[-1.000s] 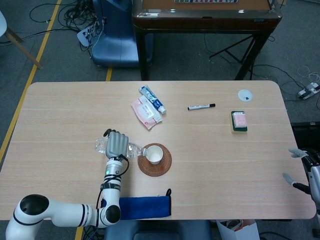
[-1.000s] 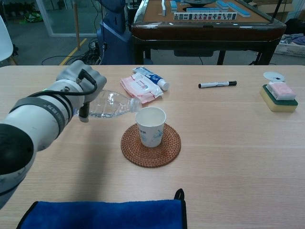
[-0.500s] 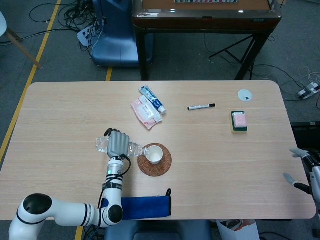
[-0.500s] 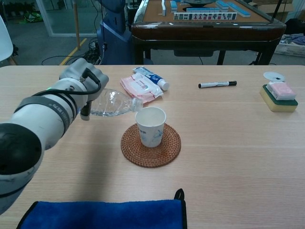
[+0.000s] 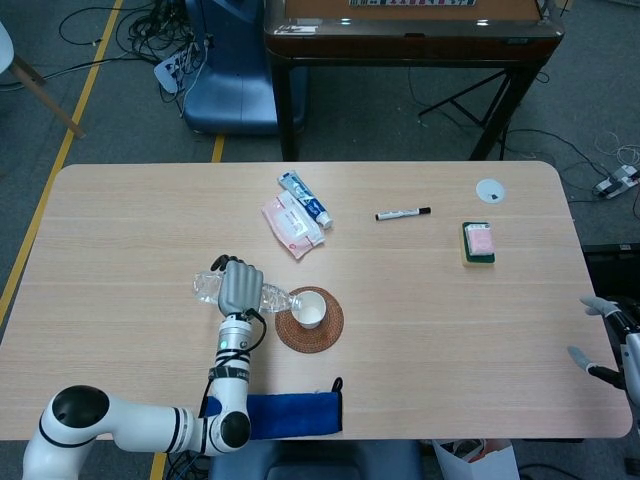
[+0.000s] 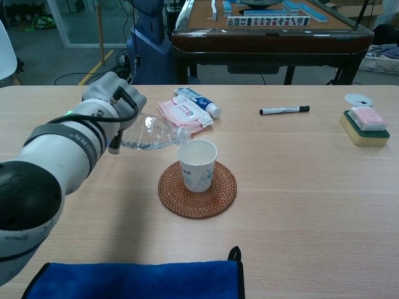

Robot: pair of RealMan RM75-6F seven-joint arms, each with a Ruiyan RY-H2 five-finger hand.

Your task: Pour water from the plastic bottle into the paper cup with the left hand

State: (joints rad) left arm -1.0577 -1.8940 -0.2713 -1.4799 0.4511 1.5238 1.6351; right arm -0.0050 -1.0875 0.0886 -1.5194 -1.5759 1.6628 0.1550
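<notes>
My left hand (image 5: 240, 287) (image 6: 116, 99) grips a clear plastic bottle (image 6: 153, 133) (image 5: 270, 297), tipped on its side with the neck just above the left rim of the cup. The white paper cup (image 6: 197, 164) (image 5: 309, 308) stands upright on a round woven coaster (image 6: 197, 189) (image 5: 309, 320). A little water shows in the bottle's lower side. Whether water is flowing I cannot tell. My right hand (image 5: 607, 340) hangs off the table's right edge with fingers spread, holding nothing.
A blue cloth (image 6: 137, 280) lies at the near edge. Behind the cup are a tissue packet (image 6: 183, 116) and a toothpaste tube (image 6: 201, 101). A black marker (image 6: 284, 110), a sponge (image 6: 363, 126) and a white disc (image 6: 357, 99) lie to the right.
My left hand has carried the bottle slightly right toward the cup, and the neck now sits over the rim. The right hand has not moved.
</notes>
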